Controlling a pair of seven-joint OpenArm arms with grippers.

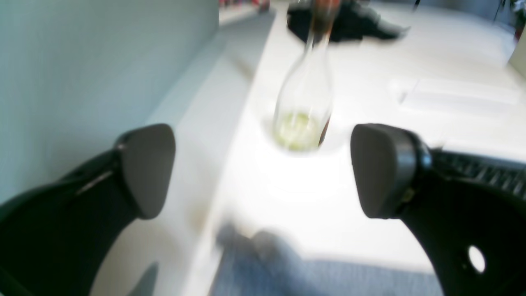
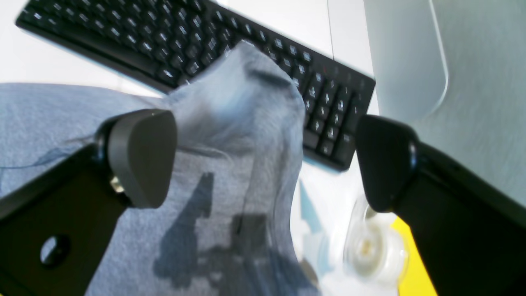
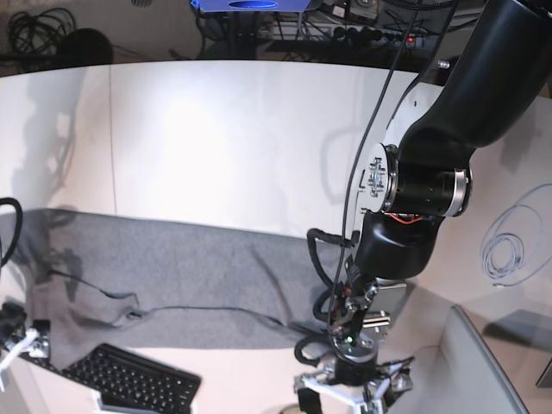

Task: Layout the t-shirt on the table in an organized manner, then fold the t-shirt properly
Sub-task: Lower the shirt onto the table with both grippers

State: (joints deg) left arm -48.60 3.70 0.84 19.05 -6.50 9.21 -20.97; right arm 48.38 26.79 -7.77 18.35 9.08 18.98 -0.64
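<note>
I am holding both sets of jaws wide and empty. The t-shirt (image 3: 164, 272) is lying lengthwise across the table (image 3: 233, 138), a raised fold between my right gripper (image 2: 263, 160) pads; my left gripper (image 1: 263, 170) is hovering beyond its edge.

This looks like an office-style robotics lab, with a broad smooth white counter (image 3: 224, 138) carrying a black computer keyboard (image 2: 172, 37), coiled black cables (image 3: 39, 26) and a plugged-in power strip (image 3: 371, 34) beyond its far edge.
</note>
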